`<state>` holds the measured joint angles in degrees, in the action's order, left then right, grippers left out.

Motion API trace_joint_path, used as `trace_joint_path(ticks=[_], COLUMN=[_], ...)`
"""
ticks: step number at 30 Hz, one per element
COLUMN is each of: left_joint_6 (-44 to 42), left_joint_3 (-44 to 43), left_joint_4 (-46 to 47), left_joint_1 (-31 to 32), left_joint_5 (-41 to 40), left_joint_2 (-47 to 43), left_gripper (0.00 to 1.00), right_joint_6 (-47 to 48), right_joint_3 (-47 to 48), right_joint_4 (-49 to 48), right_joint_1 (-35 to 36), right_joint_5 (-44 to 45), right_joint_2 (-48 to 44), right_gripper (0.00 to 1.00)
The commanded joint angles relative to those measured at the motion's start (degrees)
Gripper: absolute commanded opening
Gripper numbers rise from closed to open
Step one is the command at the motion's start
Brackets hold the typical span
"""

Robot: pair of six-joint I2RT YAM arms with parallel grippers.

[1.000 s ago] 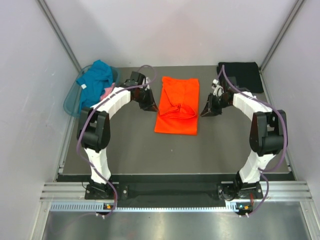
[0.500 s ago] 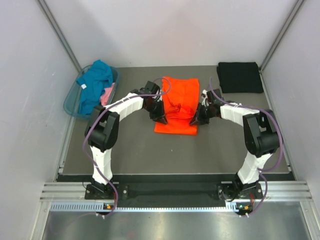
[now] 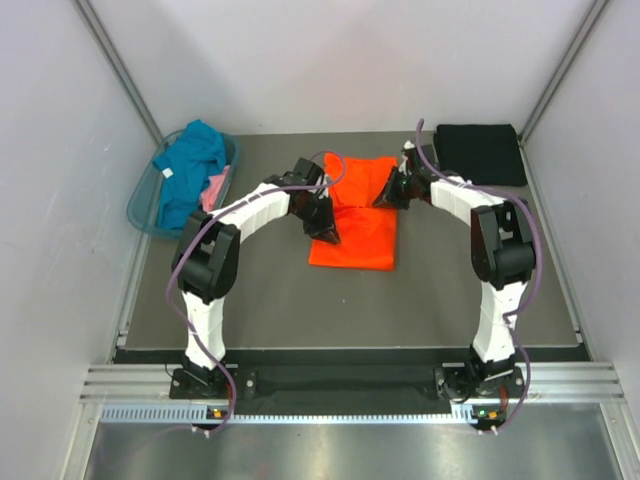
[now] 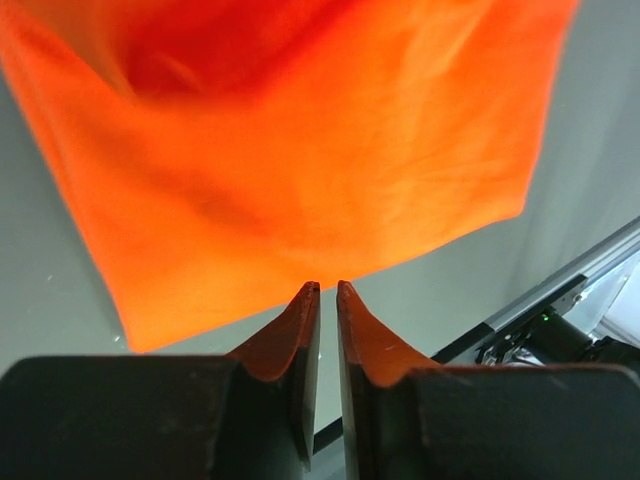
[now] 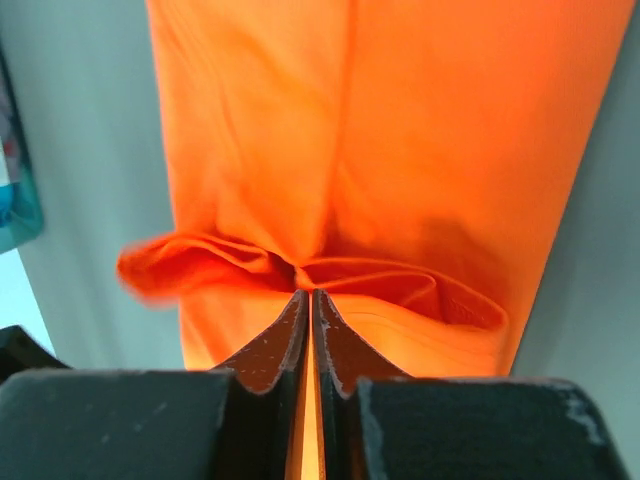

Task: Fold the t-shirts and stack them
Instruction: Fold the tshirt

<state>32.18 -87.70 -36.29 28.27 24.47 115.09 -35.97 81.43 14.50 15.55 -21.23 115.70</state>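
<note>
The orange t-shirt lies lengthwise in the middle of the table, with a bunched ridge across it. My right gripper is shut on that ridge, and orange cloth shows between its jaws; from above it sits at the shirt's upper right. My left gripper is at the shirt's left edge. Its jaws stand a thin slit apart with grey table showing through. The tips hover above the cloth and do not pinch it. A folded black t-shirt lies at the back right.
A translucent blue-green basket at the back left holds a teal t-shirt and a pink one. White walls close in both sides and the back. The table's metal front rail shows beyond the shirt.
Both grippers came in from beside the shirt to its edges. The right one shut on the fold and moved toward the shirt's top. The left one slid a little nearer along the left edge.
</note>
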Motion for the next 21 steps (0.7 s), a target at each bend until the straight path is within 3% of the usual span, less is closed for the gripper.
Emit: trace_joint_path(ticks=[1, 9, 14, 15, 17, 18, 21], left_joint_6=[-1.1, -2.1, -1.5, -1.2, -1.8, -2.8, -4.4], left_joint_3=[-4.3, -13.3, -18.2, -20.6, -20.9, -19.5, -14.5], left_joint_4=[0.4, -0.8, -0.3, -2.0, -2.6, -2.4, -2.7], left_joint_1=[0.5, -0.1, -3.0, -3.7, -4.6, -4.7, -4.7], left_joint_5=[0.4, -1.2, -1.4, -0.9, -0.4, -0.7, -0.5], left_joint_2=[1.9, 9.7, 14.9, 16.5, 16.1, 14.0, 8.5], left_gripper=[0.20, 0.23, 0.22, 0.22, 0.24, 0.30, 0.35], right_joint_6=[2.9, 13.5, 15.4, 15.3, 16.1, 16.7, 20.0], right_joint_3=[6.3, 0.0, -7.5, -7.9, -9.0, -9.6, -13.2], right_joint_4=[5.0, 15.3, 14.5, 14.8, 15.4, 15.7, 15.6], right_joint_1=[-0.5, -0.9, -1.3, -1.8, -2.5, -2.8, -3.1], right_joint_5=[-0.2, 1.1, -1.7, -2.2, -4.7, -5.1, -11.2], right_joint_2=[0.2, -11.0, -14.4, -14.5, -15.2, -15.8, -17.3], right_gripper=[0.05, 0.28, 0.30, 0.34, 0.39, 0.43, 0.50])
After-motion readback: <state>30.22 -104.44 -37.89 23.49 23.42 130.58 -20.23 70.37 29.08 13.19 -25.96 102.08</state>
